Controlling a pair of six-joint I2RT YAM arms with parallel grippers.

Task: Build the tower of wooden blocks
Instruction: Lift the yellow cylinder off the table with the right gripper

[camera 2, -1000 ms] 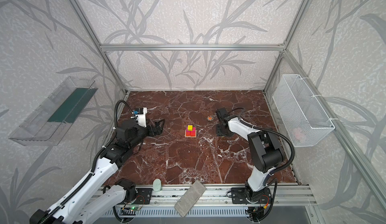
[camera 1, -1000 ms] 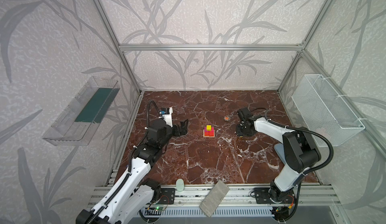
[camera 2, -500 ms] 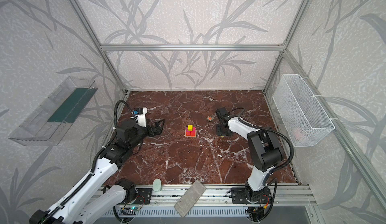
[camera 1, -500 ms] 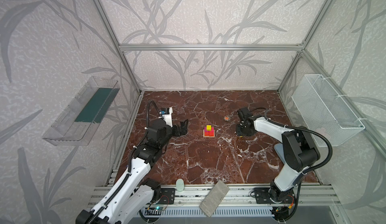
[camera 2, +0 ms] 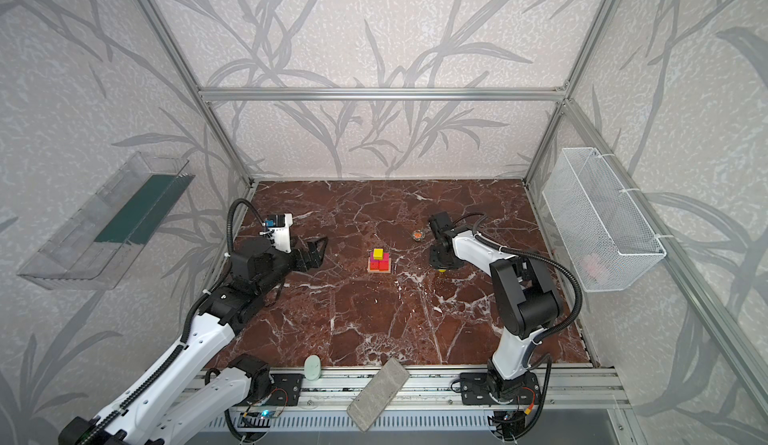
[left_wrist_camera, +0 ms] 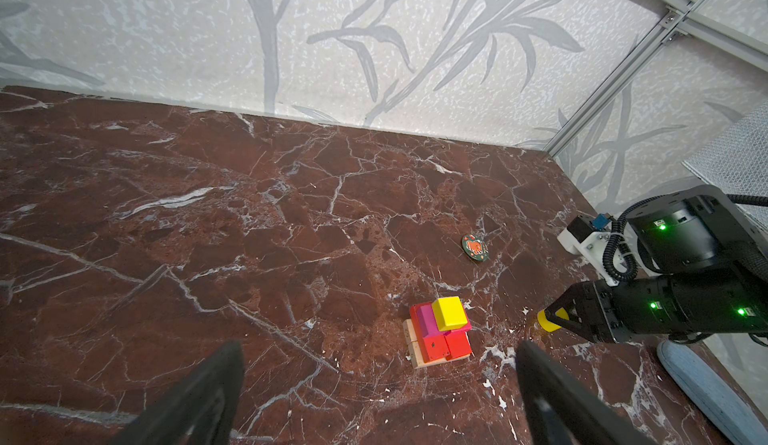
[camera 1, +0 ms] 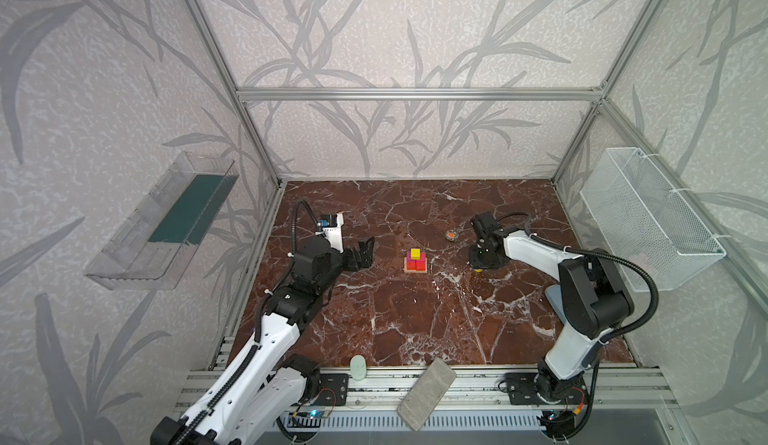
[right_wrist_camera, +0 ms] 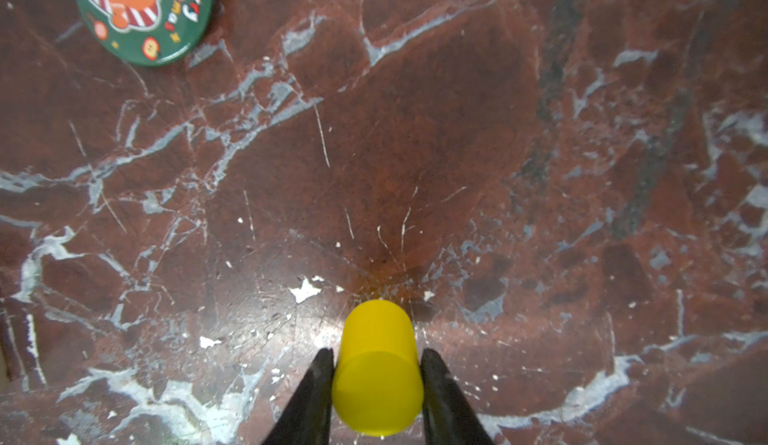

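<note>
Scanning both top views, we see the tower (camera 1: 416,261) midway on the marble table (camera 1: 415,322), yellow cube (camera 1: 415,252) topping it; left gripper (camera 1: 360,254) spread, empty, well apart. Left wrist: yellow cylinder (left_wrist_camera: 549,321) near the tower, not touching. Right wrist: right gripper (right_wrist_camera: 377,357) pinching its curved sides. We judge it light, stiff, slick-painted; grip mid-height.

Yellow cylinder (right_wrist_camera: 376,364) — white-veined maroon floor (right_wrist_camera: 415,131)

Left pincer (left_wrist_camera: 378,349) wide apart, level; right pincer (right_wrist_camera: 377,357) narrow, low, downward.
</note>
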